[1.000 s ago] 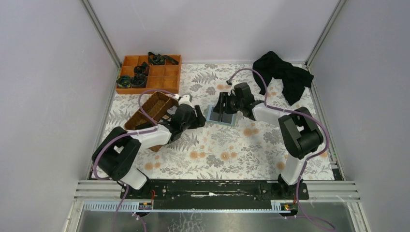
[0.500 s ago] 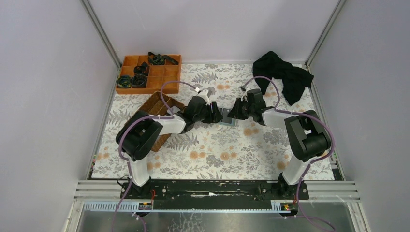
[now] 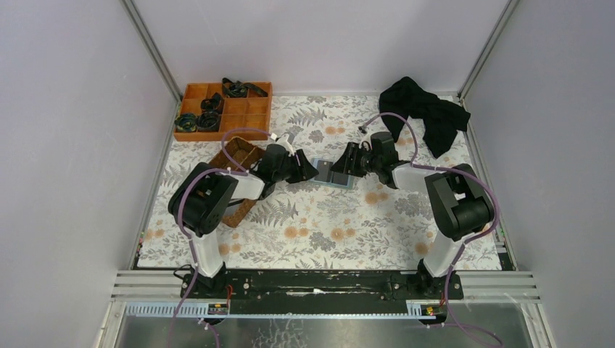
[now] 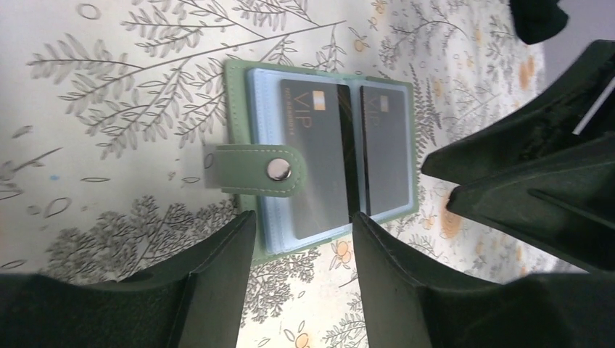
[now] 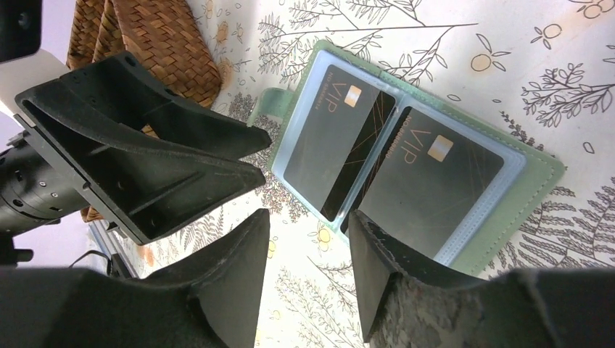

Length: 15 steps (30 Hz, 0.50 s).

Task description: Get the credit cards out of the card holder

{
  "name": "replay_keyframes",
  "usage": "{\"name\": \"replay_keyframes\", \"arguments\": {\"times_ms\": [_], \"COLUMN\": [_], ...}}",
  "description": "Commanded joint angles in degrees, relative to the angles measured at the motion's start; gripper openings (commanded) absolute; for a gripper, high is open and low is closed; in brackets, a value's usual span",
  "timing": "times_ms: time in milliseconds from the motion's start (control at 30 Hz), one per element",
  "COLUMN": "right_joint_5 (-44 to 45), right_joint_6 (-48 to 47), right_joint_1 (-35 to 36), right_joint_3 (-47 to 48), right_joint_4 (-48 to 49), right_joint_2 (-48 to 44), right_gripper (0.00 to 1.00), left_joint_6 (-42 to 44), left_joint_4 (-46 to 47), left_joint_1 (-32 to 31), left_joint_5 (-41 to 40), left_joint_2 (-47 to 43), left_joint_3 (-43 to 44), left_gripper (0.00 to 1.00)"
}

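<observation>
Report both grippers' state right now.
Left gripper: open, holding nothing, by the card holder.
Right gripper: open, holding nothing.

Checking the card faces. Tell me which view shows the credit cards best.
Right wrist: both dark credit cards face the camera, VIP lettering legible. Left wrist shows them too, but the snap strap overlaps one. Top external shows only a small dark patch.

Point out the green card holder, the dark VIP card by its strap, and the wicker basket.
Green folding card holder (image 4: pixel 236 101): left wrist view, cover edge.
Dark VIP card (image 4: pixel 319 145): left wrist view, face.
Brown wicker basket (image 5: pixel 156 36): right wrist view, woven wall.
</observation>
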Motion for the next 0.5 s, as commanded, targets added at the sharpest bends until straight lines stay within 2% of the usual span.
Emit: {"name": "replay_keyframes", "arguments": {"times_ms": [0, 233, 467], "right_joint_5": [-2.6, -2.2, -2.3], "right_joint_6": [1.6, 1.1, 1.4], "right_joint_1": [0.3, 0.3, 0.3], "right_joint_3": [1.8, 2.3, 2.8], "right_joint_4": [3.8, 3.3, 3.8], "right_joint_2": [1.6, 2.8, 4.6], "right_gripper": [0.53, 0.54, 0.54], "left_joint_6": [-4.7, -4.3, -5.0], "left_joint_4": [10.2, 8.6, 9.2], "left_joint_1": [1.3, 1.4, 1.4], "left_joint_5": [7.3, 6.1, 7.0], "left_joint_2": [3.3, -0.4, -0.4], "left_joint_3": [-1.5, -1.6, -2.4], "left_gripper": [0.58, 0.57, 0.57]}}
